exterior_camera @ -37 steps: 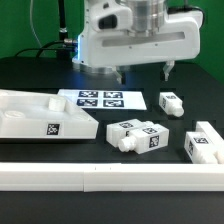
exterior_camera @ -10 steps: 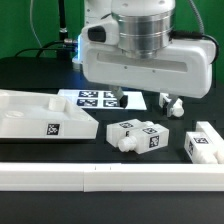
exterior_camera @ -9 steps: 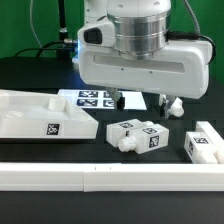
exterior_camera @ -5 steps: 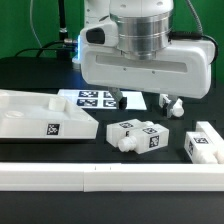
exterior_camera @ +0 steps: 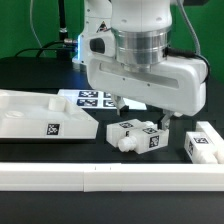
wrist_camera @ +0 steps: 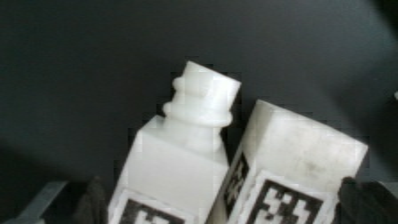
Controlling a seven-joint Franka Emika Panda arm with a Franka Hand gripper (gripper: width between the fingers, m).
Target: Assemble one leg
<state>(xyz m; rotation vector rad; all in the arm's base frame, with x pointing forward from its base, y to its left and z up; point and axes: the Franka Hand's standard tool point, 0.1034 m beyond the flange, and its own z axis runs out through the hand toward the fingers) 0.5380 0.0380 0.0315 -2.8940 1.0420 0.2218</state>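
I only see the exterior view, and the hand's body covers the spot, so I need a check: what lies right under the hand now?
Observer: The wrist view shows two legs under the open hand, side by side: the necked leg with its narrow round end clear, and the blunt leg beside it.
Operator: Are the two touching?
Observer: A thin dark line runs between them. They are close, but I cannot tell if they touch.

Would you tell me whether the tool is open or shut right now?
Open: the tool has its fingers spread apart, with the leg and a second leg lying under the gap, ungripped.
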